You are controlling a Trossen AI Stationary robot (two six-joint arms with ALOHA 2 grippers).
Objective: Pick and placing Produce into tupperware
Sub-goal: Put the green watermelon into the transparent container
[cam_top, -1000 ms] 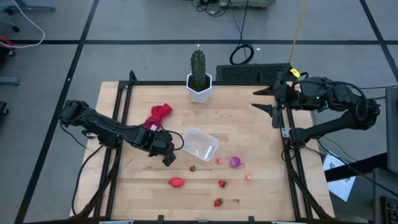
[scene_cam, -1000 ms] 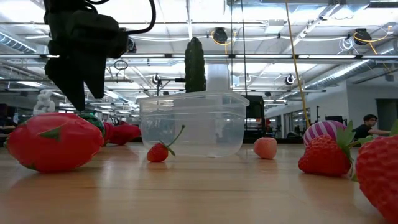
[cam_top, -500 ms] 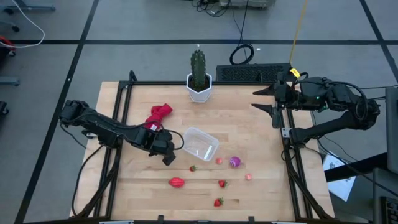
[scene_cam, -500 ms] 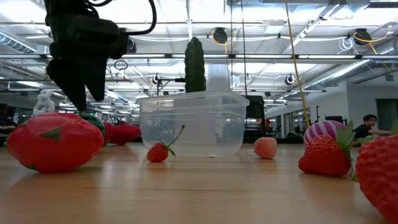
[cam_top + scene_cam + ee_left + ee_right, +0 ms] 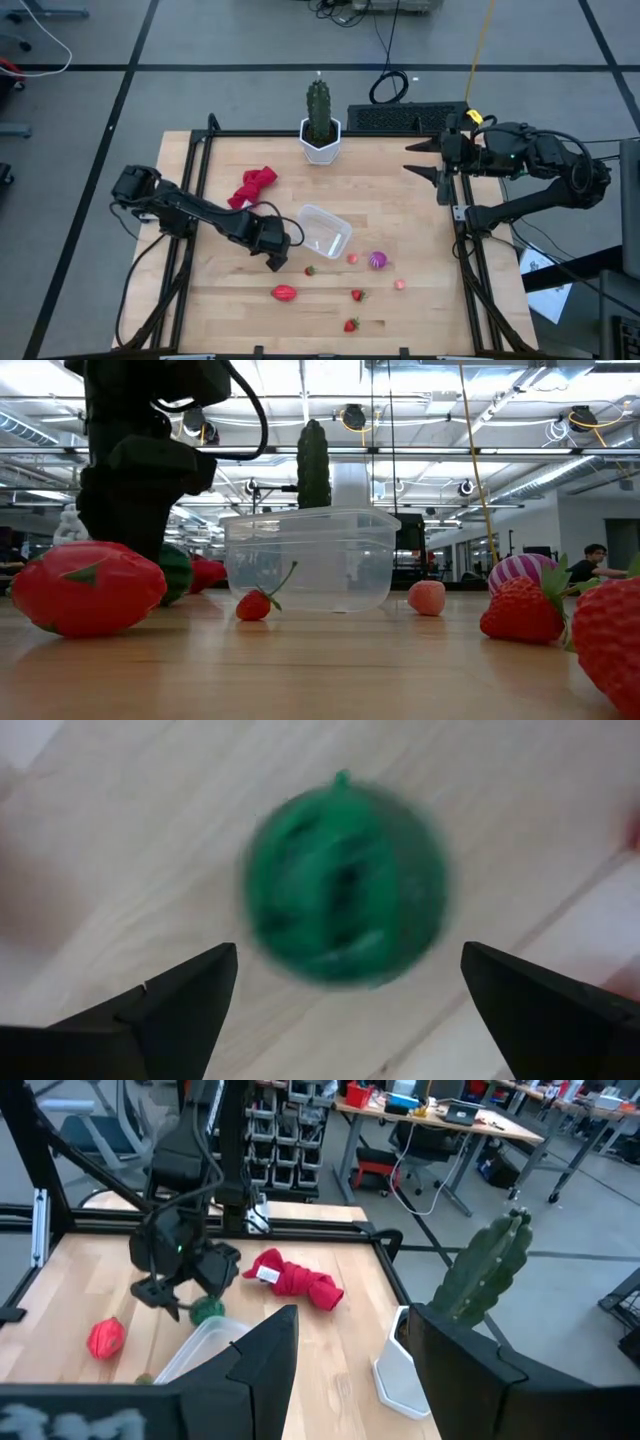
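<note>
Left end effector [image 5: 345, 982] spread wide over green ball [image 5: 343, 895] on worktop [image 5: 400, 215], just beside clear tub [image 5: 323, 232]. Right end effector [image 5: 422, 160] spread too, parked at worktop's far right corner.

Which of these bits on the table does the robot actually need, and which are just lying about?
Needed:
- green striped ball, between the open jaws of the left gripper
- red oval
- purple ball
- strawberries
- pink bits
- tupperware

Lying about:
- red cloth
- cactus in a white pot
</note>
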